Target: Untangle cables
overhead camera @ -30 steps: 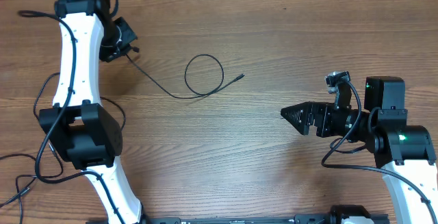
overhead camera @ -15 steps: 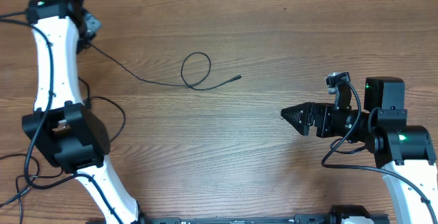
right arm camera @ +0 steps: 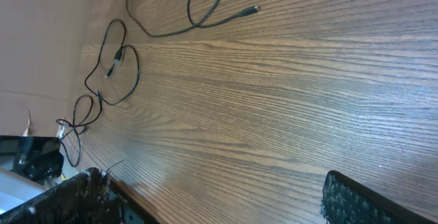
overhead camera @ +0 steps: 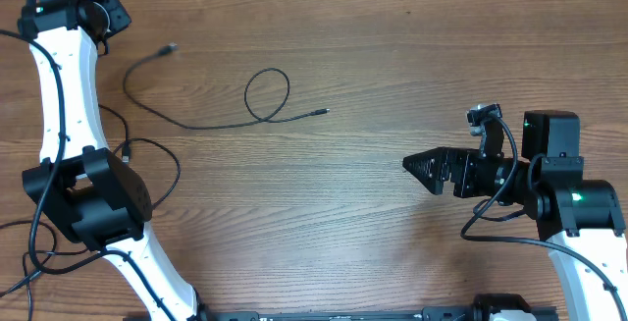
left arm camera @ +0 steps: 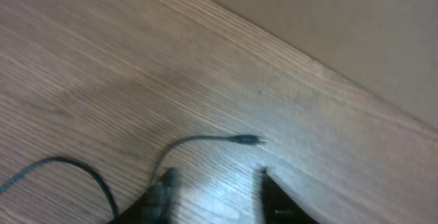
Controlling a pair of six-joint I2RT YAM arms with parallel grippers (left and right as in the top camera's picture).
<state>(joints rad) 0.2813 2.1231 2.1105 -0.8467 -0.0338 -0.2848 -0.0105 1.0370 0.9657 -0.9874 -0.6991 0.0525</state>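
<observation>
Saw left pincer (left arm camera: pixel 215 176) spread, pinching nothing, over the desk (left arm camera: pixel 102 59). Found the cable (overhead camera: pixel 221 125) lying loose on the desk, one plug end near and ahead of that pincer, not touching it. Traced it away from the left pincer through one closed loop to a second plug end pointing toward the right pincer (right arm camera: pixel 215 183), well apart from it. Saw right pincer spread wide, pinching nothing, over bare desk.

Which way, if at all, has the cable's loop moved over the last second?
Yes. The cable's loop has slid left and slightly farther back in the overhead view, widening its gap from the right tool, which has not moved.
</observation>
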